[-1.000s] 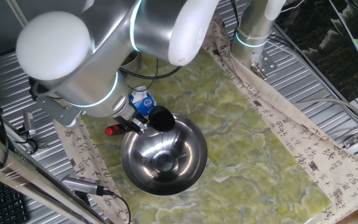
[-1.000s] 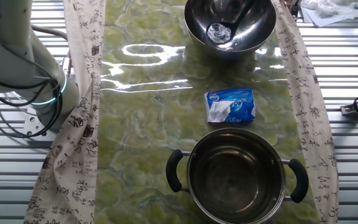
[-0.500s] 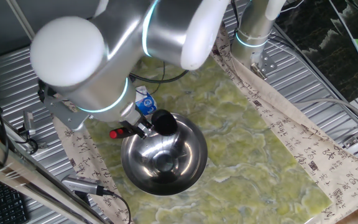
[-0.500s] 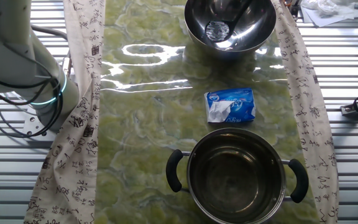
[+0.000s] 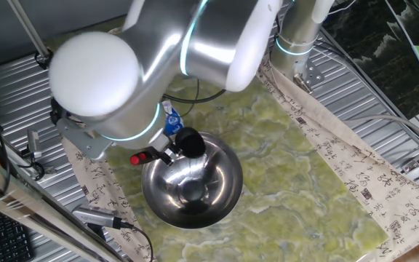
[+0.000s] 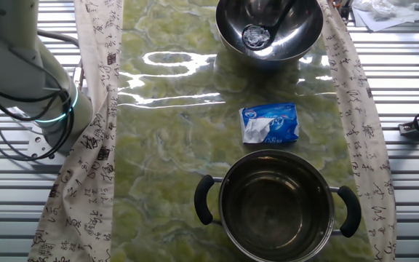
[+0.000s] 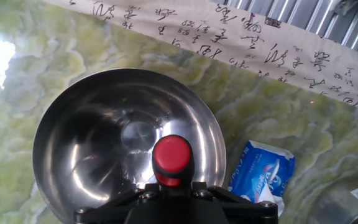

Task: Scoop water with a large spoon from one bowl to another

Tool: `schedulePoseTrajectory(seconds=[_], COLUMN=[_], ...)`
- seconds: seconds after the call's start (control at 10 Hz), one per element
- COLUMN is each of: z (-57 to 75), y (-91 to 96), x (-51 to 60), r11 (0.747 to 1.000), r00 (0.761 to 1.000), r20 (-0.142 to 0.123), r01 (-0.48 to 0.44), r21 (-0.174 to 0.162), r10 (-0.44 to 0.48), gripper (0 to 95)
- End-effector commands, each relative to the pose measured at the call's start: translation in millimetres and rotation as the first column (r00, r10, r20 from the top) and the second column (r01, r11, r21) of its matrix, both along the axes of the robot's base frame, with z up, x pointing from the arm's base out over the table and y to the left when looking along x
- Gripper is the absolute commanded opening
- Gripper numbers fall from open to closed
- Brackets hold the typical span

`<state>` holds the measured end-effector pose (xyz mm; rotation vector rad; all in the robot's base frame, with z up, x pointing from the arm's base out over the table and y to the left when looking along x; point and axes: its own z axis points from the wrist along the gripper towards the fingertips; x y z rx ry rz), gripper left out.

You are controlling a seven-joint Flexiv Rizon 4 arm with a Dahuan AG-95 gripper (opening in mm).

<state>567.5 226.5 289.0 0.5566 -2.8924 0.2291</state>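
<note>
Right now the arm hangs over the steel bowl (image 5: 192, 182) at one end of the green marbled tabletop (image 5: 297, 156), its claw (image 5: 167, 151) pinching the large spoon (image 5: 145, 156) near the bowl's rim. From one fixed view the spoon's red end pokes out to the side of the claw, just outside the rim, while the dark handle slants down toward the bowl. In the other fixed view the bowl (image 6: 269, 29) sits at the top edge, and the spoon's ladle head (image 6: 254, 36) is held up above it, glinting with the water (image 6: 255, 35) as a bright sheen on the steel. The hand view looks straight down along the fingers: the red end (image 7: 171, 157) of the spoon stands right above the black claw body, with the bowl (image 7: 86, 143) filling the space beyond it.

A blue-and-white tissue pack (image 6: 269, 122) lies on the tabletop between the bowl and a two-handled steel pot (image 6: 277, 207), apart from both. Strips of cloth printed with calligraphy (image 6: 93, 124) run along both long sides of the tabletop.
</note>
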Motion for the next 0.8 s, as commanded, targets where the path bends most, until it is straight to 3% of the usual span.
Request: schedulePoseTrajectory(seconds=[0.1, 0.4, 0.8], z=[-0.2, -2.1, -2.8], y=[0.8, 6.7, 9.2], x=[0.0, -1.5, -2.2], r11=[1.0, 1.0, 0.999], r00=[1.0, 1.0, 0.999], r20=[0.01, 0.029, 0.033], r01=[0.0, 0.003, -0.013], r21=[-0.008, -0.025, -0.048], r10=[0.0, -0.002, 0.014], gripper=[0.0, 0.0, 0.0])
